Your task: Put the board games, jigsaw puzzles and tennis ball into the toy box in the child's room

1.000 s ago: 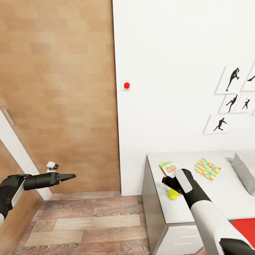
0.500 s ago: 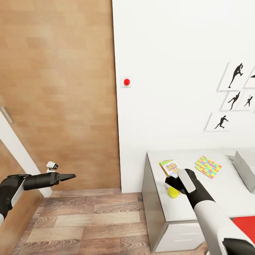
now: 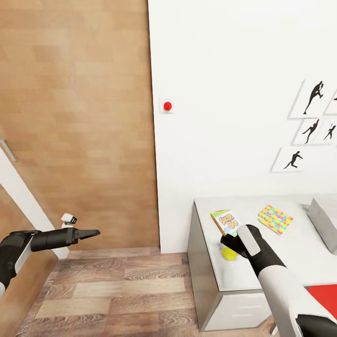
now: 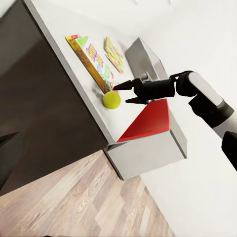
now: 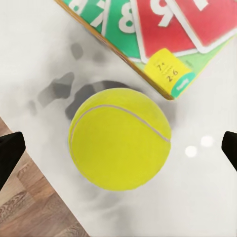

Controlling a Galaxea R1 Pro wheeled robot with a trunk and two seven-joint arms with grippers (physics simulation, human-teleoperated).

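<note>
wall (image 3: 234,70): white, silhouette prints (image 3: 311,126) | door (image 3: 79,117): brown wood | floor (image 3: 126,295): wood planks

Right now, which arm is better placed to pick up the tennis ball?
Right. Its open claw hangs just above the tennis ball on the table; the left claw is over the floor by the door.

- Tennis ball (image 5: 120,138): bright yellow-green, one pale curved seam across it.
- Board game (image 3: 225,222): green box with a yellow edge, red number cards with white digits, a small yellow tag at the corner.
- Jigsaw puzzle (image 3: 275,219): yellow ground speckled pink, green and blue.
- Table (image 3: 243,274): pale grey-white top, dark grey side.
- Toy box (image 3: 323,216): light grey.
- Door (image 3: 77,126): warm brown wood.
- Wall button (image 3: 167,106): red on white.
- Prints (image 3: 311,122): black silhouettes on white.
</note>
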